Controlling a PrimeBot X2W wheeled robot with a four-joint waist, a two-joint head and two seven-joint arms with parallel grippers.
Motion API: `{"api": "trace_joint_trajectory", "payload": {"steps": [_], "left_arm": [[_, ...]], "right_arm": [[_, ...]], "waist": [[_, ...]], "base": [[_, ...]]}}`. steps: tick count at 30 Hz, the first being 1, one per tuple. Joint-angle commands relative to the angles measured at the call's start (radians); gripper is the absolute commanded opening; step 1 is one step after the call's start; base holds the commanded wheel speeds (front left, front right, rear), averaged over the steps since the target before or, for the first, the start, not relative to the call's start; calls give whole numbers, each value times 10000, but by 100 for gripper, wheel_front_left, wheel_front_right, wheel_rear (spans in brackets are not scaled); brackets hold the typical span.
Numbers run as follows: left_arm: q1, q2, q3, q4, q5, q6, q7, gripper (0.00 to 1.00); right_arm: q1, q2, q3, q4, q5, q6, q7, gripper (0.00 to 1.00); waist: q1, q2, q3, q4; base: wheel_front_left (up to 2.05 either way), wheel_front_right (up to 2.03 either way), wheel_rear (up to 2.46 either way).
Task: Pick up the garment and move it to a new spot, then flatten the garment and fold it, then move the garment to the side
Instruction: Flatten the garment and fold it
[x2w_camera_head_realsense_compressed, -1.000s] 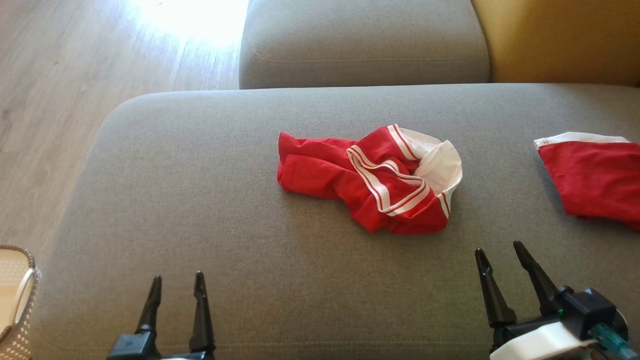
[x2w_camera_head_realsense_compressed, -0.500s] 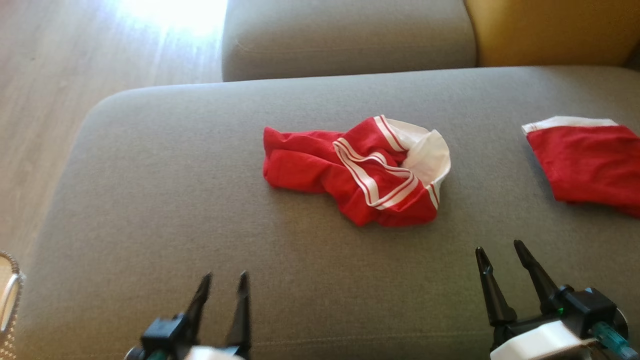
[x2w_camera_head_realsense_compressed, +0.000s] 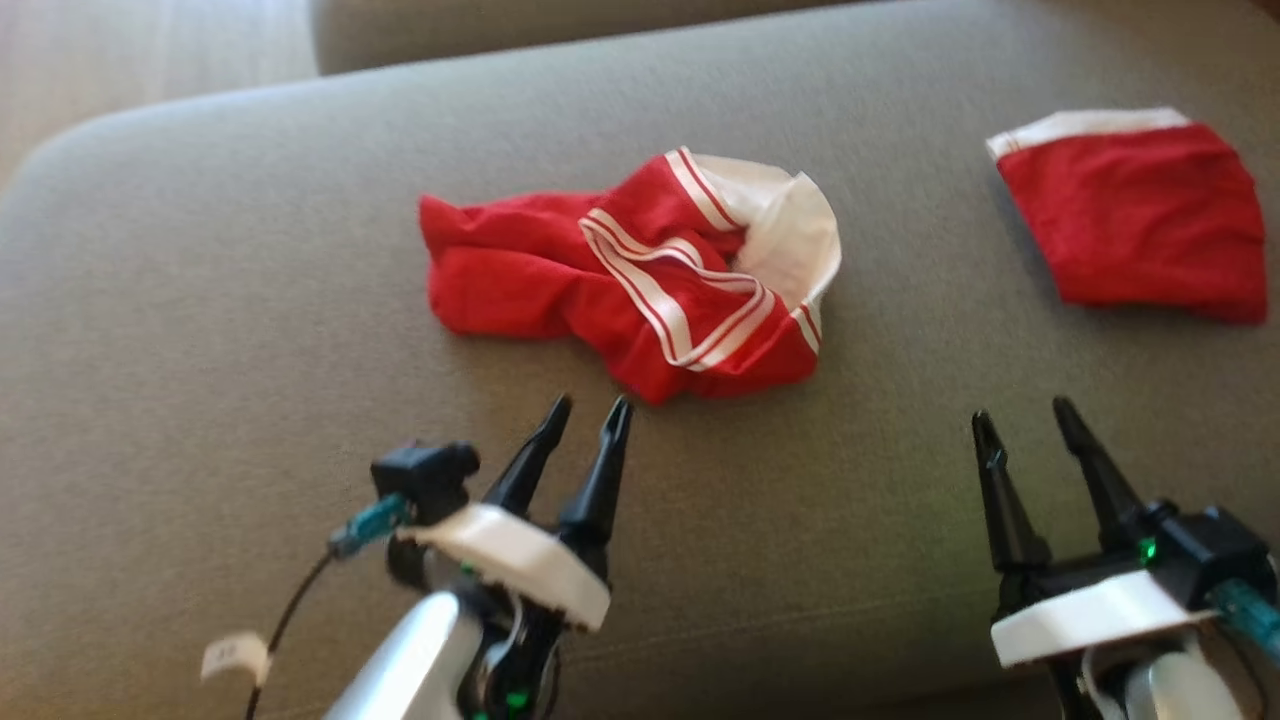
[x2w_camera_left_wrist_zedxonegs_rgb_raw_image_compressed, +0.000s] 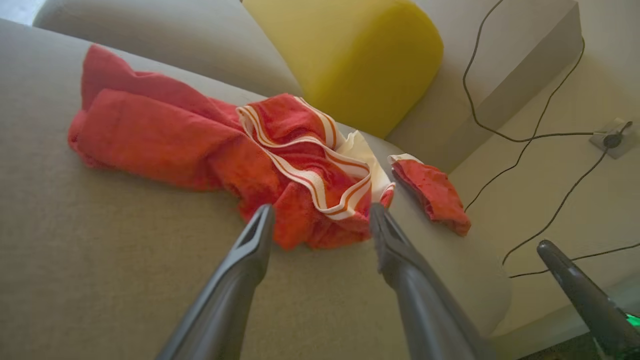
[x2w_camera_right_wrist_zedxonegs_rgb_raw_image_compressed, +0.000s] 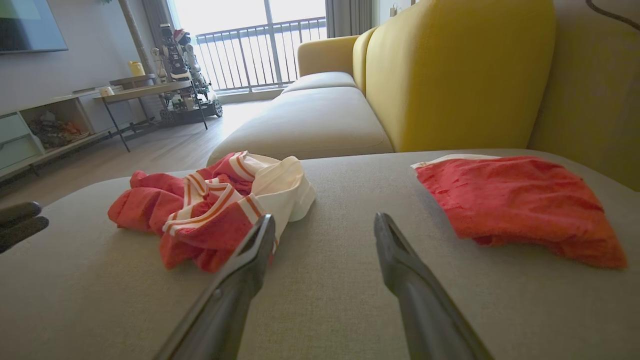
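A crumpled red garment (x2w_camera_head_realsense_compressed: 620, 275) with white stripes and a white band lies bunched on the grey sofa cushion (x2w_camera_head_realsense_compressed: 200, 300). It also shows in the left wrist view as a garment (x2w_camera_left_wrist_zedxonegs_rgb_raw_image_compressed: 200, 150) and in the right wrist view as a garment (x2w_camera_right_wrist_zedxonegs_rgb_raw_image_compressed: 210, 210). My left gripper (x2w_camera_head_realsense_compressed: 585, 412) is open, its tips just short of the garment's near edge, nothing between them. In its own view the left gripper (x2w_camera_left_wrist_zedxonegs_rgb_raw_image_compressed: 320, 215) frames the garment's near fold. My right gripper (x2w_camera_head_realsense_compressed: 1025, 415) stands open over bare cushion, to the right of the garment.
A second red piece with a white band (x2w_camera_head_realsense_compressed: 1135, 215) lies flat at the cushion's right. A yellow backrest (x2w_camera_right_wrist_zedxonegs_rgb_raw_image_compressed: 450, 70) rises behind. Wooden floor (x2w_camera_head_realsense_compressed: 150, 45) lies beyond the far left. Cables (x2w_camera_left_wrist_zedxonegs_rgb_raw_image_compressed: 525, 135) run along the wall beside the sofa.
My left gripper has reached forward and rightward toward the garment's near edge. The head camera has tipped down and shifted, so the scene sits higher and nearer. The garment lies as before.
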Motion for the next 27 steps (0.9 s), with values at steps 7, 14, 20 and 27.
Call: {"api": "trace_joint_trajectory", "payload": {"steps": [7, 14, 20, 27], "left_arm": [[-1709, -55, -712, 456, -1696, -255, 393, 100], [-2597, -55, -1267, 1327, -1949, -258, 267, 100], [-3094, -55, -1399, 1816, -2001, -164, -87, 100], [-3415, -55, -1417, 2143, -1880, -23, -422, 42]], "right_arm": [[-738, -77, 116, -485, 275, -4, -65, 100], [-990, -77, 121, -535, 441, -4, -65, 100], [-1100, -77, 153, -528, 521, -4, -65, 100], [-1177, -77, 235, -462, 554, -4, -65, 100]], "waist": [[0, 0, 1162, -864], [0, 0, 1626, -1133], [0, 0, 1816, -1219], [0, 0, 1849, -1255]], "base": [[0, 0, 0], [0, 0, 0], [0, 0, 0], [0, 0, 0]]}}
